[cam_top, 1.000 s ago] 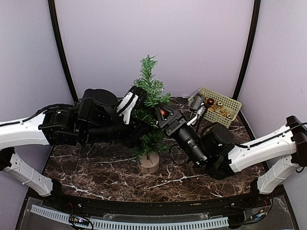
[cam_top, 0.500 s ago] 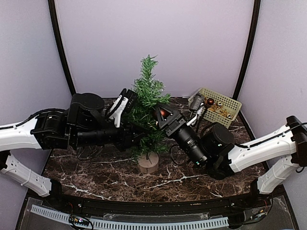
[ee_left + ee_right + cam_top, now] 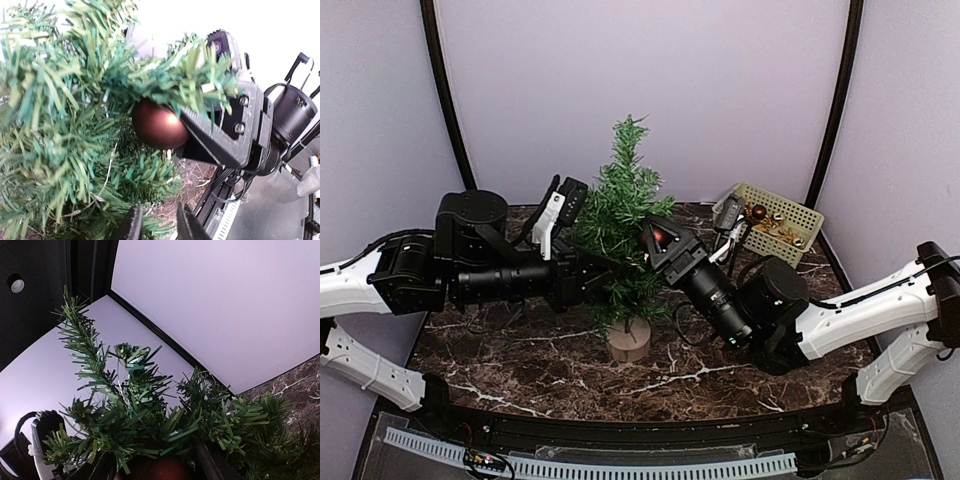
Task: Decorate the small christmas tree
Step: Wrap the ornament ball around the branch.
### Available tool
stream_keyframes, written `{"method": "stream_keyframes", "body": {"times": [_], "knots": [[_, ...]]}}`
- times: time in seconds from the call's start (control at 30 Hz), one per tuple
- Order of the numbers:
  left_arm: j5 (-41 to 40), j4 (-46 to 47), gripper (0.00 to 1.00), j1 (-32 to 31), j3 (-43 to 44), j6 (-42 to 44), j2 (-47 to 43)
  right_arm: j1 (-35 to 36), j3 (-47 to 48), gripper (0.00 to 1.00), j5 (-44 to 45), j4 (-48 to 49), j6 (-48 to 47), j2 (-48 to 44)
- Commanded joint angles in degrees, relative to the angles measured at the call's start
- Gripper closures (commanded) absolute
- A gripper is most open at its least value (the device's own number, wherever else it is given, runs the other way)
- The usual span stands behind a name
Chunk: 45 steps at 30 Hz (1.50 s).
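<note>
One brown bauble (image 3: 159, 124), pinched in my right jaws, meets the small christmas tree (image 3: 620, 200), not yet hung; left jaws spread, empty.

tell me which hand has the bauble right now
The right hand, its fingers on either side of the dark red bauble at the small christmas tree. The left hand has open fingers with nothing between them.
</note>
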Motion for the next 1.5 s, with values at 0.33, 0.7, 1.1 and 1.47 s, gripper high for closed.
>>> {"method": "stream_keyframes", "body": {"times": [0.33, 0.7, 1.1, 1.47], "knots": [[1.5, 4.7, 0.82, 1.2, 3.6, 2.8, 3.4, 0.5, 1.1, 0.48, -0.5, 1.0, 0.2, -0.3], [3.0, 5.9, 0.83, 1.5, 3.5, 2.9, 3.8, 0.5, 0.9, 0.48, -0.4, 1.1, 0.4, -0.3], [3.4, 5.7, 0.9, 1.6, 3.1, 2.0, 4.2, 0.5, 0.6, 0.48, -0.2, 1.0, 0.5, -0.5], [3.9, 6.0, 1.0, 1.7, 2.9, 1.8, 4.4, 0.5, 0.5, 0.48, 0.2, 1.1, 0.1, -0.7]]}}
